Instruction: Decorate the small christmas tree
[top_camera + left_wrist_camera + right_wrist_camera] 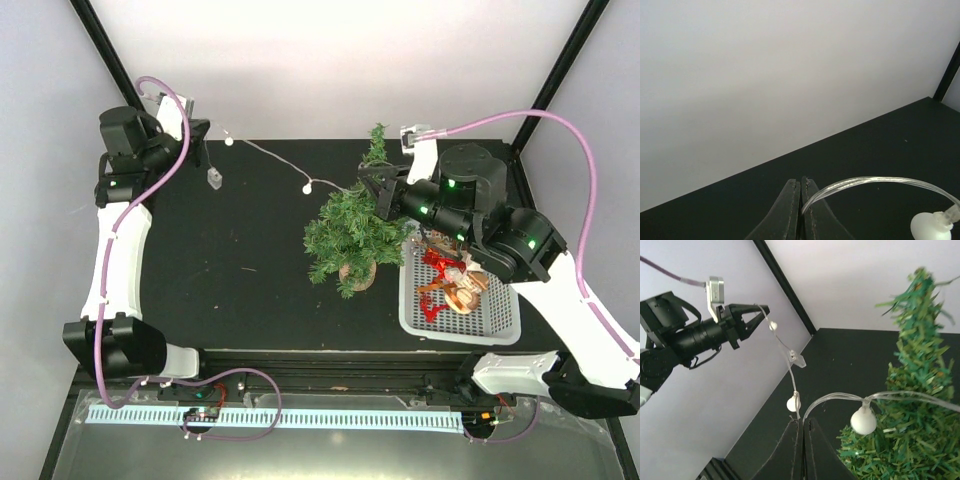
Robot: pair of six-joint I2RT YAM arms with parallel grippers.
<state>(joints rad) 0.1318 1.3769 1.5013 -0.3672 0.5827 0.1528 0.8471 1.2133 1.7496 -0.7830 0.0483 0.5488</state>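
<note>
The small christmas tree (350, 228) stands mid-table on its round tan base, and it fills the right side of the right wrist view (912, 420). A clear light string (270, 158) with white bulbs hangs in the air between both grippers. My left gripper (205, 132) is at the back left, shut on one end of the string (865, 181). My right gripper (366, 181) is beside the tree's upper branches, shut on the string (840, 399). One bulb (863, 421) rests against the needles, and the string runs on across the tree.
A white basket (460, 334) with red and tan ornaments sits right of the tree, under the right arm. A small clear clip (213, 180) dangles from the string near the left gripper. Black frame posts stand at the back corners.
</note>
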